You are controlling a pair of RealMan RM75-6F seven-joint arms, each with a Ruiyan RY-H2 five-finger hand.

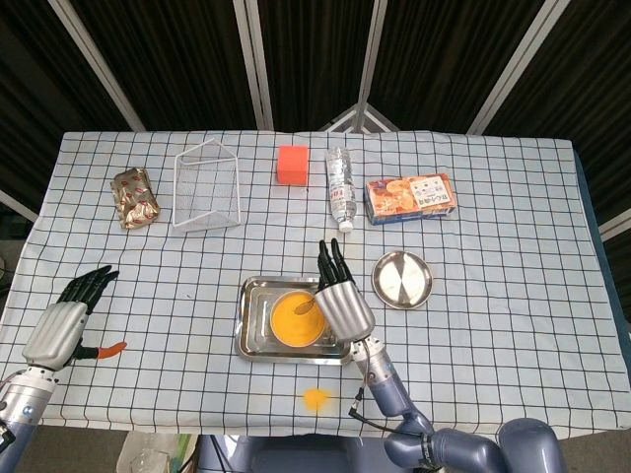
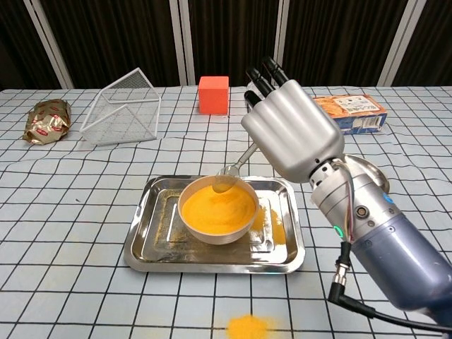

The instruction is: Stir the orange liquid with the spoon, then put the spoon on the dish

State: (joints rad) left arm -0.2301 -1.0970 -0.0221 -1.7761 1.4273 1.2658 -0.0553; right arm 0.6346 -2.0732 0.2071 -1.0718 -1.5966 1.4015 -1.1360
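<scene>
Spoon [image 2: 233, 169] is held by the right hand [image 2: 291, 129], bowl end raised just above the orange liquid [image 2: 218, 204], over the far rim of the bowl [image 2: 212, 234]. Fingers [image 2: 258, 78] are extended upward, with the handle pinched underneath. Bowl is seated in a metal tray [image 2: 150, 247] with orange spill beside it. Dish [image 1: 401, 279] is located just right of the tray, on the desk [image 1: 513, 296]. Left hand [image 1: 61, 323] is held still above the desk's near-left edge, fingers released and spread, nothing held.
</scene>
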